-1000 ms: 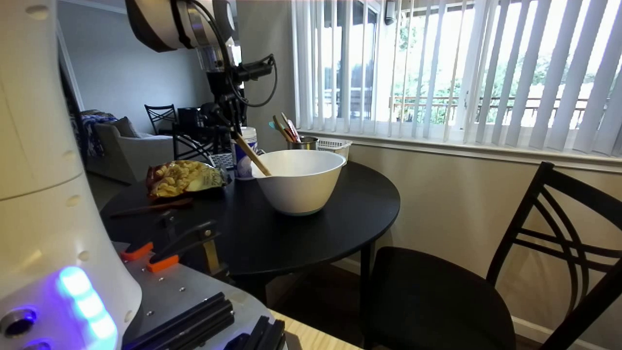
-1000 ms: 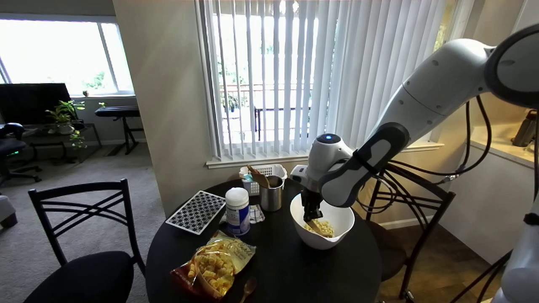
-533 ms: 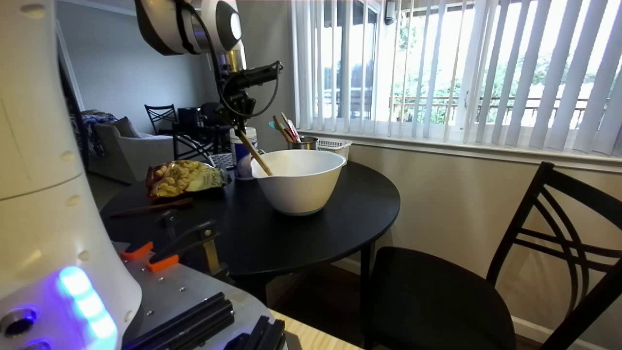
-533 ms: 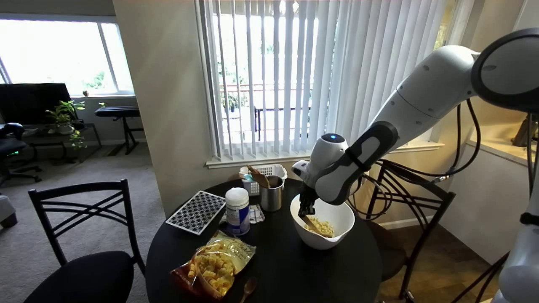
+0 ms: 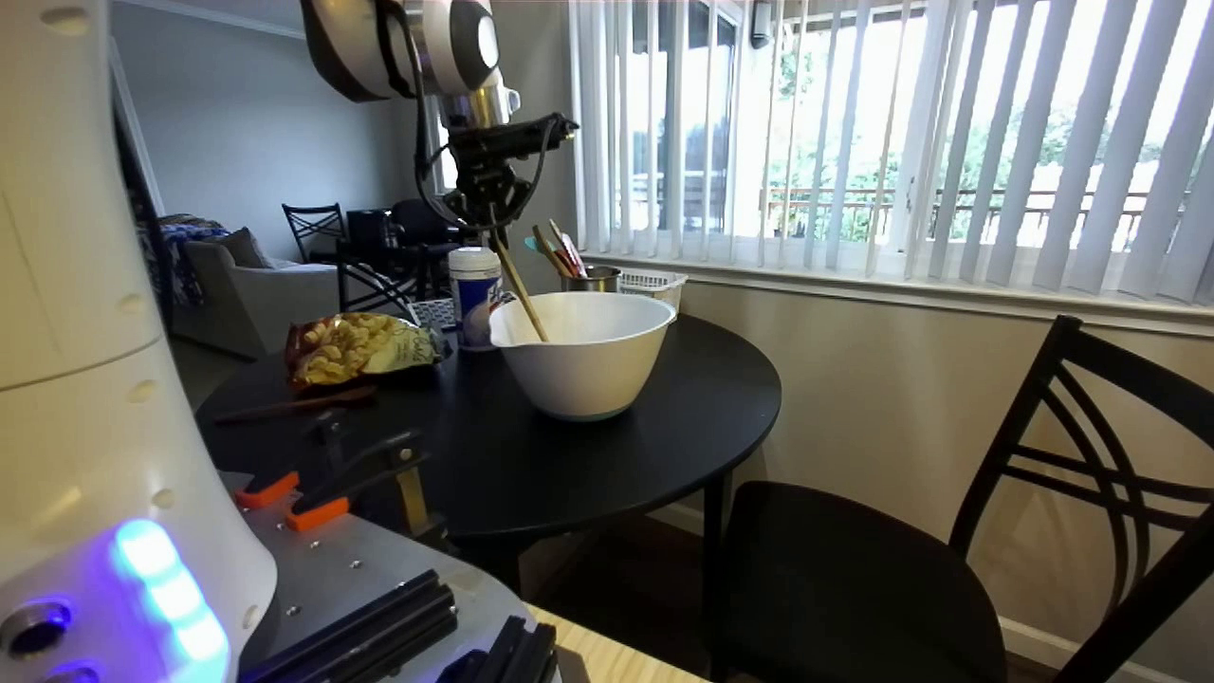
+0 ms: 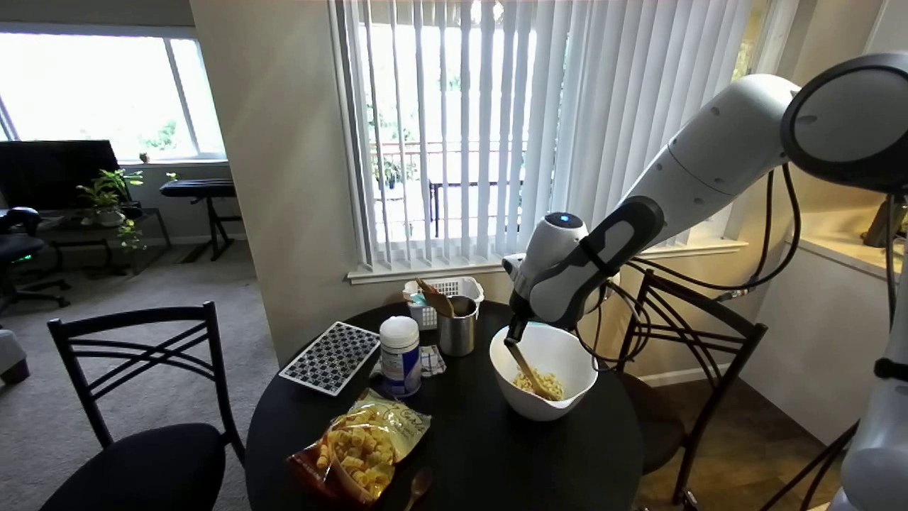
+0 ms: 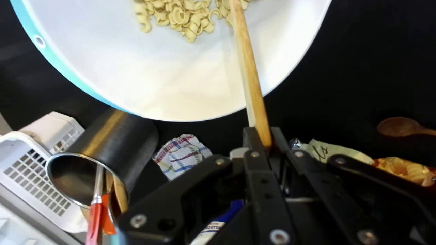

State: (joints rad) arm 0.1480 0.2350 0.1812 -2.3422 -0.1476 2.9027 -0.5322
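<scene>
My gripper (image 7: 264, 137) is shut on the handle end of a wooden utensil (image 7: 251, 73). The utensil slants down into a white bowl (image 7: 163, 88) that stands on a round black table (image 5: 531, 474). Short curly pasta (image 7: 180, 15) lies in the bowl; it also shows in an exterior view (image 6: 553, 383). The utensil's lower end is among the pasta and not fully seen. In both exterior views the gripper (image 5: 498, 237) (image 6: 512, 339) is above the bowl's rim, at the side near the canister. The handle (image 5: 520, 285) (image 6: 525, 363) leans from the gripper into the bowl.
An open bag of pasta (image 6: 362, 447) and a dark wooden spoon (image 6: 420, 484) lie on the table. A white-and-blue canister (image 6: 401, 362), a metal utensil pot (image 6: 456, 335), a white basket (image 6: 469, 286) and a patterned tray (image 6: 330, 358) stand near the bowl. A chair (image 5: 854, 569) is beside the table.
The gripper has moved toward the bowl in an exterior view, tilting and rising slightly. The utensil's handle now stands steeper, and its lower part has shifted slightly within the bowl. The bowl has stayed put.
</scene>
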